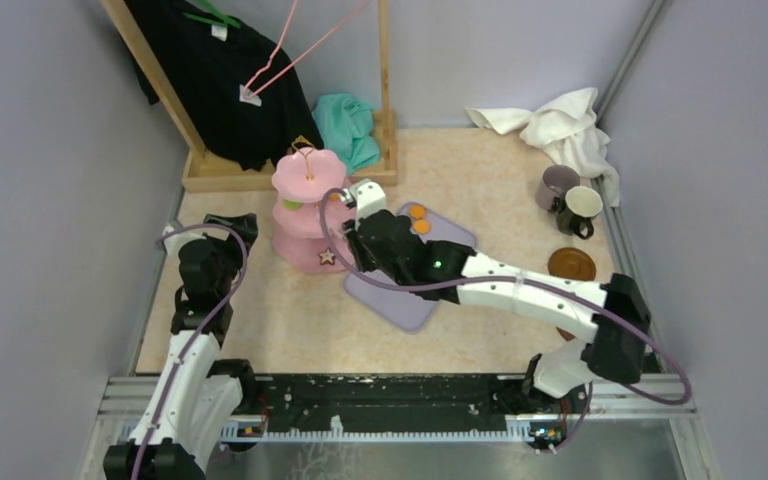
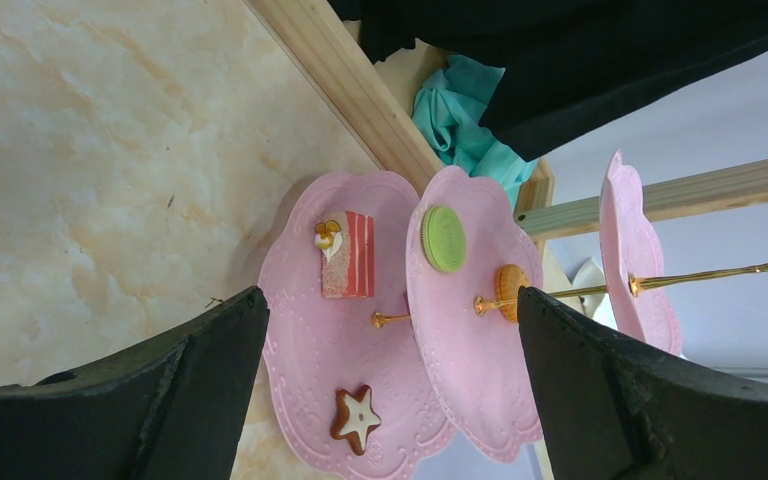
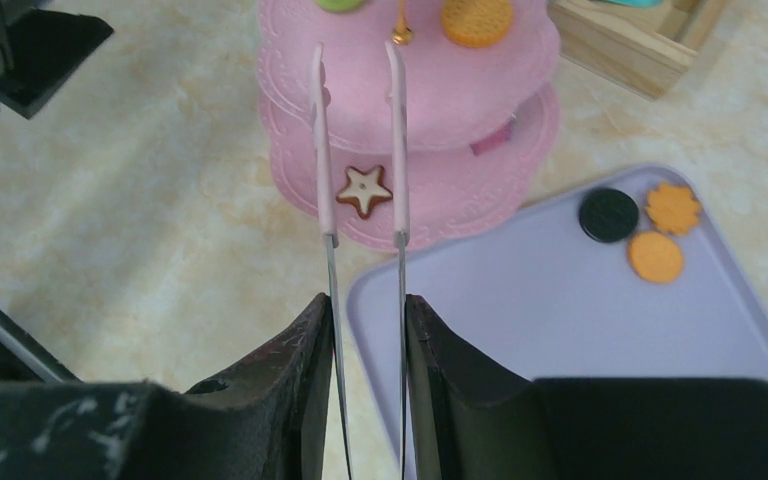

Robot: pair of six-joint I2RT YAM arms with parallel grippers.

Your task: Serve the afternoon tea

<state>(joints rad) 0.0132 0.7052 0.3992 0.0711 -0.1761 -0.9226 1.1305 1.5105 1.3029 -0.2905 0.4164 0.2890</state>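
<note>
Right pincer point(image 3: 365, 390): arm stretched from the right across the lilac tray point(image 3: 520, 300), pinching the pink tongs point(image 3: 327, 150); their parted tips lie over the pink stand point(image 3: 460, 90).
Left pincer point(image 2: 390, 300): spread wide, facing the stand side-on.
Right wrist alone: black round point(image 3: 608, 214) on the tray, beside orange rounds point(image 3: 655, 256).
Left wrist alone: cake slice point(image 2: 348, 254) near the brown star point(image 2: 357, 414), bottom tier.
Top view alone: mugs point(image 1: 582, 207) and saucer point(image 1: 571, 264), far right of the worktop point(image 1: 290, 320).
</note>
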